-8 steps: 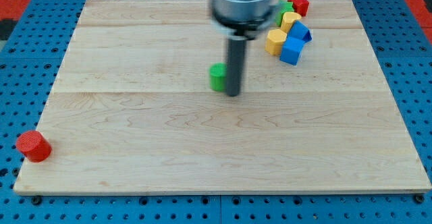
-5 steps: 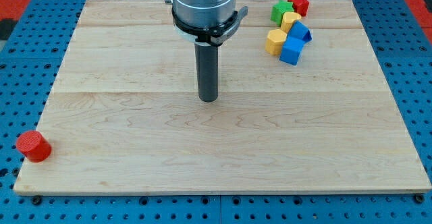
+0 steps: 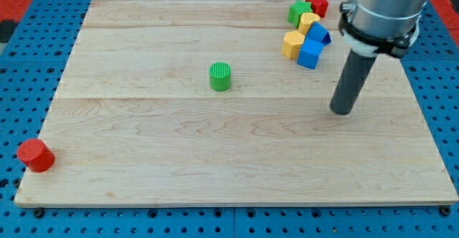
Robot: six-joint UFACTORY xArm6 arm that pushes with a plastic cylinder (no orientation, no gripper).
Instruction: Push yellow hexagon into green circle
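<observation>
The yellow hexagon lies near the view's top right, touching a blue cube. The green circle block stands alone near the board's middle. My tip is on the board at the right, below and to the right of the yellow hexagon and the blue cube, apart from both. It is far to the right of the green circle.
Clustered with the hexagon at the top right are a green block, a second yellow block, a second blue block and a red block. A red cylinder stands at the board's bottom left corner.
My tip has swung from beside the green circle far to the right, uncovering the green circle. The green circle has shifted slightly to the left; the other blocks have not moved.
</observation>
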